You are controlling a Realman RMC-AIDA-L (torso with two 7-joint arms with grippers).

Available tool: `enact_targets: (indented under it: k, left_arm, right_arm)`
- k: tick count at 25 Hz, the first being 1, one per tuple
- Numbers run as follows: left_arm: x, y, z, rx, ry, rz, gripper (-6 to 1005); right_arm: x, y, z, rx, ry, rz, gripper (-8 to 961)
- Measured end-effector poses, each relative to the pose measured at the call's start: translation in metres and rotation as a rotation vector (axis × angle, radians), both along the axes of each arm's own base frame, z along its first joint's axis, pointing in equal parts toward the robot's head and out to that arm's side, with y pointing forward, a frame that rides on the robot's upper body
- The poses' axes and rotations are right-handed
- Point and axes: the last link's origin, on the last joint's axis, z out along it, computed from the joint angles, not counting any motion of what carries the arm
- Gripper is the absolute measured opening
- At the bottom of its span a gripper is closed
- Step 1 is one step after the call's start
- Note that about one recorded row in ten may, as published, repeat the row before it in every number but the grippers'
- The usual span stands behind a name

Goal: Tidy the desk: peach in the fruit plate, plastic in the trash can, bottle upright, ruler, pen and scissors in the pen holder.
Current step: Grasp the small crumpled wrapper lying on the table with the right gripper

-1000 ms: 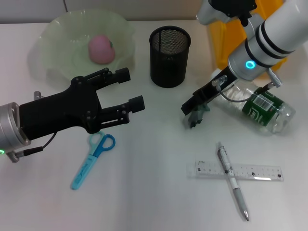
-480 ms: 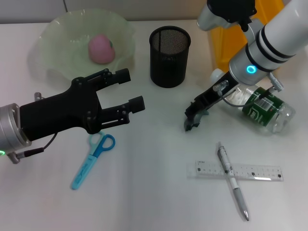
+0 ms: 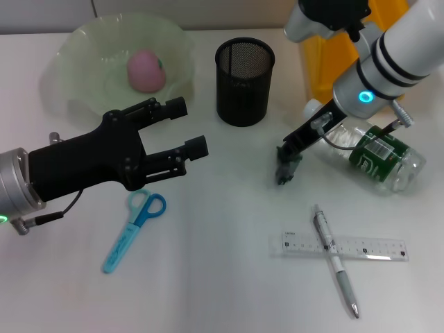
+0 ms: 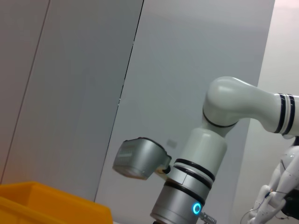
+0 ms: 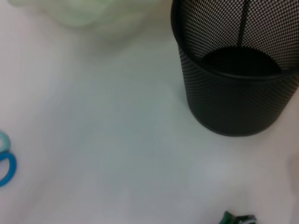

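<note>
White counter (image 3: 208, 277) carries everything we have to sort, and the bottle (image 3: 371, 154) is our landmark: it lies on its side just beside the yellow bin (image 3: 326, 66), long axis slanting across the counter, cap toward the pen holder (image 3: 244, 81). Our right gripper (image 3: 286, 168) hangs just off that cap end, nearly touching the counter, closing on a small dark-green scrap of plastic (image 3: 289, 166). Farther from the bottle, pen (image 3: 335, 261) and ruler (image 3: 343, 246) lie crossed. Our left gripper (image 3: 184, 128) hovers well away, fingers spread, above the scissors (image 3: 134, 222); the peach (image 3: 146, 70) sits in the fruit plate (image 3: 76, 55).
</note>
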Motion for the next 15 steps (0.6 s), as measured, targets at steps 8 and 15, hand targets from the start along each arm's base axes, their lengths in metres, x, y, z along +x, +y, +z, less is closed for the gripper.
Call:
enact_targets:
  k: [8, 15]
  left_arm:
    - [-0.001, 0.000, 0.001, 0.003, -0.002, 0.005, 806]
    - [0.001, 0.001, 0.000, 0.003, -0.003, 0.001, 806]
  right_arm:
    - [-0.009, -0.009, 0.024, 0.043, 0.097, 0.047, -3]
    - [-0.006, -0.017, 0.043, 0.081, 0.117, 0.066, 0]
